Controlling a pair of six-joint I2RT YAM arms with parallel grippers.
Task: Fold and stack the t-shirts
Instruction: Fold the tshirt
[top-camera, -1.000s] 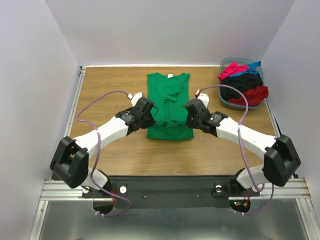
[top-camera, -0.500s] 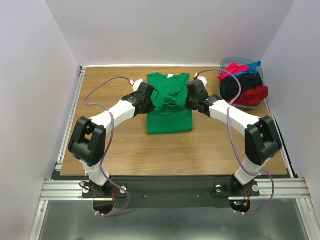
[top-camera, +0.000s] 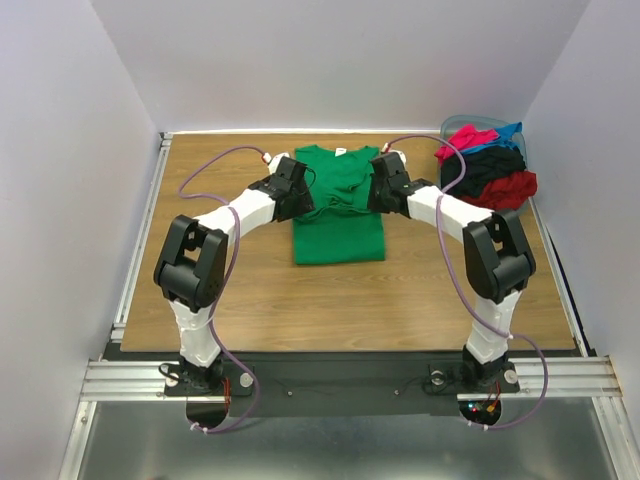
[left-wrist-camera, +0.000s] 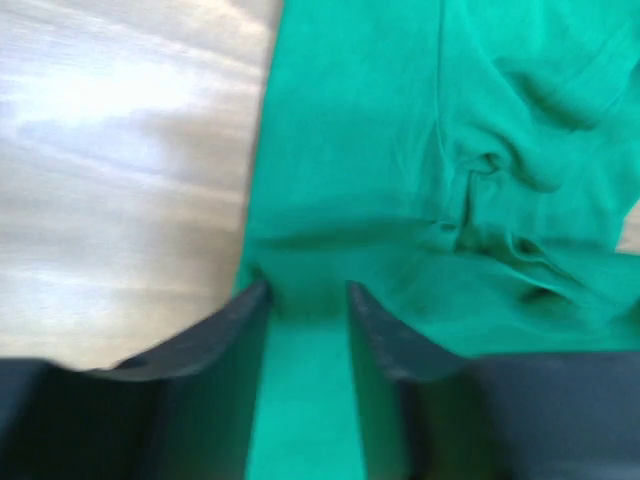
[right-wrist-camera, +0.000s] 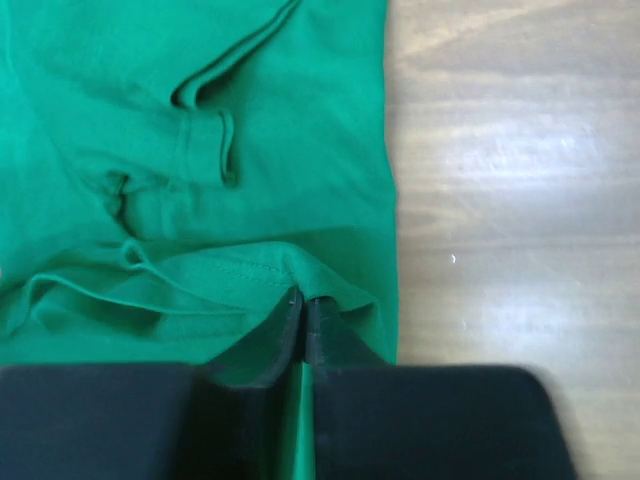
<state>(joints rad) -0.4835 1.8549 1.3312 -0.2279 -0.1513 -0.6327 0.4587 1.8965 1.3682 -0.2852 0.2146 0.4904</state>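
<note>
Wood table (top-camera: 250, 300), bottom of the shirt (top-camera: 340, 240) now pulled up toward its neck. Left gripper (left-wrist-camera: 305, 295) has just opened and let go; right gripper (right-wrist-camera: 303, 303) pinches the cloth. Fold nearly done.

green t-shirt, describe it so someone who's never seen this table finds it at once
On the wooden table, look midway along the far edge, left of the grey-blue bin in the far right corner. The green t-shirt lies there as a compact rectangle. It alone is bright green and outside the bin.
</note>
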